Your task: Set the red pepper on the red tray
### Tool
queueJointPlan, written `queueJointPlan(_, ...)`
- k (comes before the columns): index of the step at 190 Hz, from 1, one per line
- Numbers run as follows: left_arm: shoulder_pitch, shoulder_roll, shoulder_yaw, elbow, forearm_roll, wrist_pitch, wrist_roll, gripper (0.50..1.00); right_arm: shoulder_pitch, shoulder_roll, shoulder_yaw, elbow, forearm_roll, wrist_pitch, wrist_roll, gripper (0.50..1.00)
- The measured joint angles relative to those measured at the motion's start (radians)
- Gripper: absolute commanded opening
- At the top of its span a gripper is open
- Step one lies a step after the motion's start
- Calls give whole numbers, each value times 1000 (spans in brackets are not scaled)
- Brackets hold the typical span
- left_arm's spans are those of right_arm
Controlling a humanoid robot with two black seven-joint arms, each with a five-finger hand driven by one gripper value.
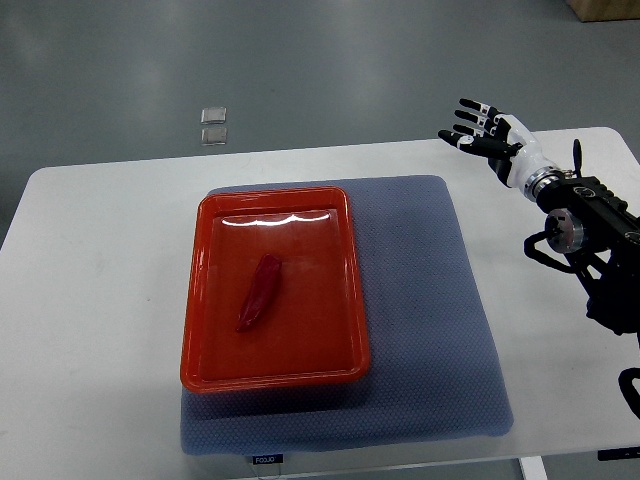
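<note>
A red pepper [259, 291] lies inside the red tray [205, 330], near its middle, slanted from upper right to lower left. The tray sits on a blue-grey mat [440, 320] on the white table. My right hand [477, 130] is raised over the table's far right edge, well away from the tray, fingers spread and holding nothing. Its arm comes in from the right edge. The left arm does not show.
The white table [90, 300] extends to the left and right of the mat. Two small clear squares [213, 125] lie on the grey floor beyond the table's far edge. A cardboard box corner [605, 8] shows at the top right.
</note>
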Motion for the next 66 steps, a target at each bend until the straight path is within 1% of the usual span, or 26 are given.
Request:
queueJointPlan(29,0,0,0,0,0,0,0,1000,-26,34,71,1,0,-12,5,917)
queueJointPlan(66,0,0,0,0,0,0,0,1000,-32,91,129,9,0,-98,16,917)
